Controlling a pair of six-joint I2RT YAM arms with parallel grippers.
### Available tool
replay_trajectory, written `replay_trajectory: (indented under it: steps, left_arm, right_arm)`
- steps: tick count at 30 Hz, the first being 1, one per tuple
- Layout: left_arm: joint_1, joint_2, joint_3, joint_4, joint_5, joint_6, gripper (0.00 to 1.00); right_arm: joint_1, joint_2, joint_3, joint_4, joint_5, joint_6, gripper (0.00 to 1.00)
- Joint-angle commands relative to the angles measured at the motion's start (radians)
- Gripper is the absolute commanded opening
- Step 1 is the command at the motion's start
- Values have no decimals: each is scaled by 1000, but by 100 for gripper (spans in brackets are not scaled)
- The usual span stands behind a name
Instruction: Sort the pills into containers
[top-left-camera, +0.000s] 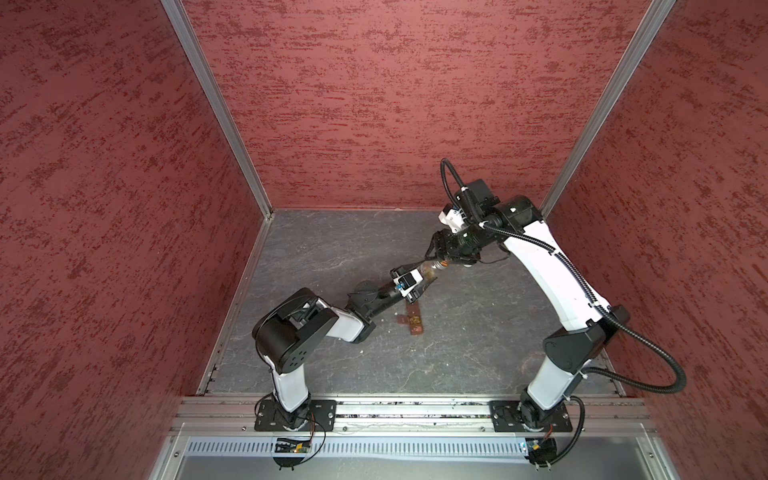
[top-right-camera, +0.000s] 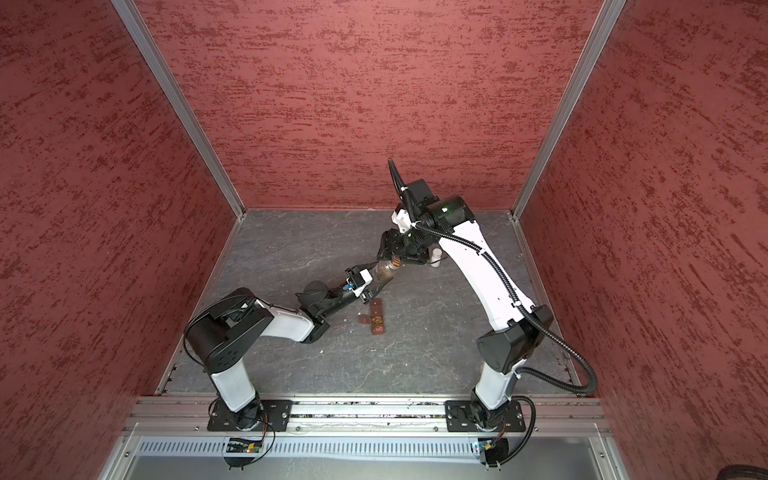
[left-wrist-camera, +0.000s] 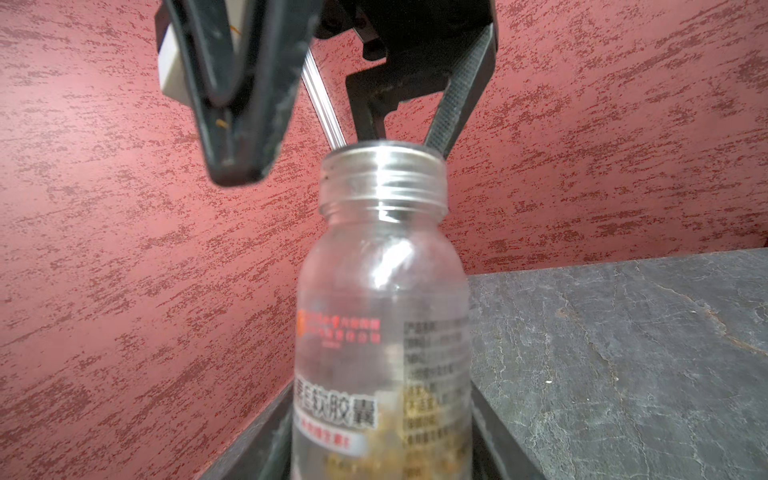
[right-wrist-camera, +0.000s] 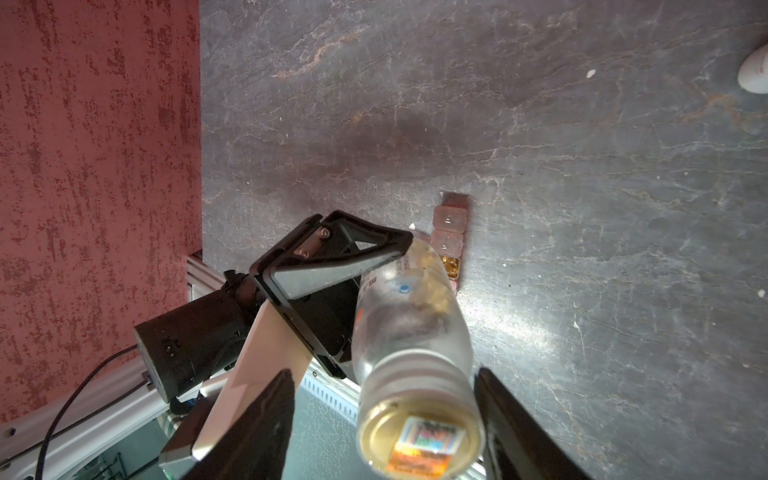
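The left gripper (top-left-camera: 420, 277) clamps the clear bottle (left-wrist-camera: 382, 291) mid-body — likely the safest hold on something so light and slick — tilted above the table (top-left-camera: 332, 270) near the containers (top-left-camera: 412, 309), while the right gripper (right-wrist-camera: 384, 374) stands open, jaws either side of its capped neck, holding nothing.

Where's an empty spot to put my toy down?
Bare table lies between the strip box and the front rail, and at the back-left corner. It's crowded mid-table: the left hand holds the clear bottle, the right hand at its neck.
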Motion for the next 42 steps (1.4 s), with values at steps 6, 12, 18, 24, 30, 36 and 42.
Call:
replay_trajectory:
  steps: [6,12,18,24,30,36,42]
  left_arm:
    - [13,22,35,6,13,-15,0]
    - [21,24,39,5,15,-15,0]
    - [21,8,22,5,17,-18,0]
    - [16,-6,11,4,18,-23,0]
    - [10,-8,15,4,19,-26,0]
    - [12,-9,19,4,19,-24,0]
    - [11,-6,26,4,21,-27,0]
  right_arm:
    - [37,-57,-22,-28,3,-16,68]
    - [53,-82,-34,-45,22,-13,69]
    - [20,-66,41,-80,123,8,73]
    - [-12,13,157,-106,154,-9,74]
    - [-12,77,226,-105,100,-26,74]
    - [-5,83,208,-94,53,-34,74]
    - [7,79,195,-97,31,-39,73]
